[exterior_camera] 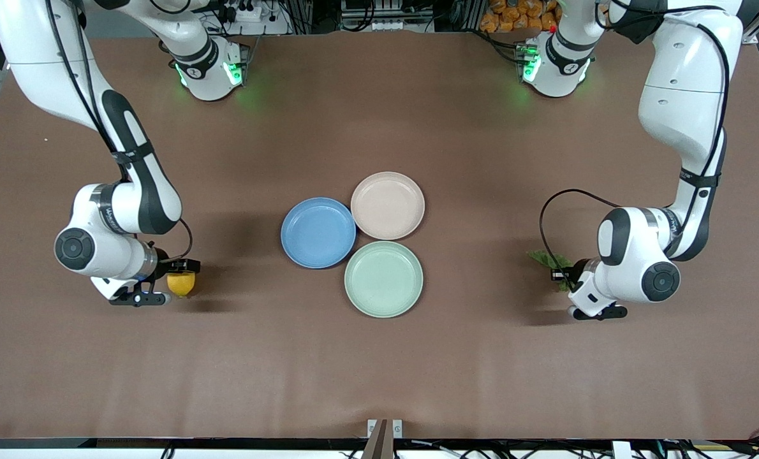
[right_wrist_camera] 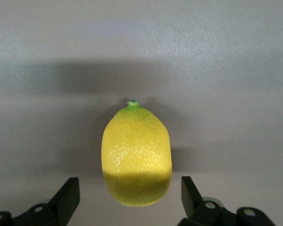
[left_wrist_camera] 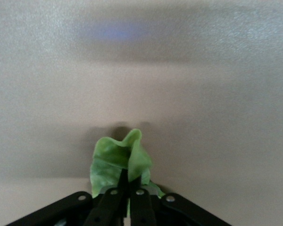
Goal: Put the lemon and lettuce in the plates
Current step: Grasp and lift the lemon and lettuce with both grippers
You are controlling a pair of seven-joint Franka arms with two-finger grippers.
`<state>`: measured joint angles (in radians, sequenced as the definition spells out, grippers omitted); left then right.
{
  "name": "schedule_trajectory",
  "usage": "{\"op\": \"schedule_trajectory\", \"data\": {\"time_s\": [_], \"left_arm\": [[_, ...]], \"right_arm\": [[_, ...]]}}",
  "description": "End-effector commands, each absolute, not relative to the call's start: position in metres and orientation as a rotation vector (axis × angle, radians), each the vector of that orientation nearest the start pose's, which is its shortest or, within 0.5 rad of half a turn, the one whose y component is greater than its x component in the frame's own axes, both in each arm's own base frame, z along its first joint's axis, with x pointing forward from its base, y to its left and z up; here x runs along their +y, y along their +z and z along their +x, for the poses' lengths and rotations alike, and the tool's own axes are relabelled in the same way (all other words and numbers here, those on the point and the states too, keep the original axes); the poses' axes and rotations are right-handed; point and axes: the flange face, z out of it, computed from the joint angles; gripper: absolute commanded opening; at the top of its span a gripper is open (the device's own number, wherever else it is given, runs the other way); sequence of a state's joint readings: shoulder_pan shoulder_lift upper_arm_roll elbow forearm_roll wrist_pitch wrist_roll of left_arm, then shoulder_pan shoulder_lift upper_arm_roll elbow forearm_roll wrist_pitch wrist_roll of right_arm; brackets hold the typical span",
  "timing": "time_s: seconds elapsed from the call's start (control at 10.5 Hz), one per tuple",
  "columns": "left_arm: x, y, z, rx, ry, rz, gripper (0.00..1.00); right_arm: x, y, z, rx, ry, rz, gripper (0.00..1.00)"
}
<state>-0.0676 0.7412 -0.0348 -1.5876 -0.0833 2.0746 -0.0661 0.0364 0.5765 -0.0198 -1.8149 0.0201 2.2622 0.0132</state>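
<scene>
The right gripper [exterior_camera: 176, 284] sits low at the left of the front view, toward the right arm's end of the table; the lemon [exterior_camera: 181, 284] lies between its fingers, which in the right wrist view stand spread wide on either side of the fruit [right_wrist_camera: 137, 155] with clear gaps, so the jaws are open and hold nothing as yet; the lemon's long axis points away from the wrist, its green-tipped end outermost.

The left gripper [exterior_camera: 561, 275] is low at the right of the front view, toward the left arm's end; its fingers [left_wrist_camera: 114, 200] are pressed together on the lettuce [left_wrist_camera: 120, 162], the leaf bunched upright out of the pinch; in the front view only a ragged green edge [exterior_camera: 548, 259] shows beside the wrist.

The blue plate [exterior_camera: 318, 233] and beige-pink plate [exterior_camera: 388, 205] touch at the centre of the frame, with a mint-green plate [exterior_camera: 383, 278] just below them; both targets lie well apart from either gripper, inward along the table; by my reading the blue plate is the nearer one for the right arm and the beige-pink for the left, so each load must travel toward the middle.
</scene>
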Motion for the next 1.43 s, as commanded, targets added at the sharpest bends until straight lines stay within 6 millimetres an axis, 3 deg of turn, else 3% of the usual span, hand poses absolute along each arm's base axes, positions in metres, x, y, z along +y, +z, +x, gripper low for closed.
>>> {"op": "schedule_trajectory", "data": {"time_s": [0.0,0.19,0.29,0.48,0.67,0.76,0.95,1.24,1.33], "left_arm": [[-0.079,0.201,0.668,0.012,0.393,-3.222,0.00],[-0.088,0.240,0.669,0.026,0.396,-3.228,0.00],[-0.104,0.266,0.670,0.021,0.428,-3.246,0.00],[-0.149,0.321,0.656,-0.122,0.510,-3.239,0.00],[-0.199,0.361,0.630,-0.188,0.642,-3.265,0.00],[-0.226,0.379,0.617,-0.247,0.662,-3.264,0.00],[-0.306,0.387,0.579,-0.204,0.787,-3.268,0.00],[-0.359,0.379,0.556,-0.249,0.878,-3.295,0.00],[-0.377,0.367,0.549,-0.291,0.903,-3.278,0.00]], "right_arm": [[0.009,0.198,0.641,0.021,0.173,-3.131,0.86],[0.010,0.195,0.642,0.024,0.147,-3.134,0.67],[0.010,0.190,0.642,0.024,0.132,-3.135,0.63],[0.011,0.184,0.641,0.027,0.127,-3.138,0.23],[0.016,0.185,0.641,0.061,0.130,-3.138,0.00],[0.028,0.188,0.641,0.141,0.128,-3.138,0.00],[0.078,0.197,0.640,0.246,0.108,-3.137,0.00],[0.164,0.228,0.634,0.355,0.178,-3.144,0.00],[0.192,0.237,0.628,0.386,0.165,-3.143,0.00]]}}
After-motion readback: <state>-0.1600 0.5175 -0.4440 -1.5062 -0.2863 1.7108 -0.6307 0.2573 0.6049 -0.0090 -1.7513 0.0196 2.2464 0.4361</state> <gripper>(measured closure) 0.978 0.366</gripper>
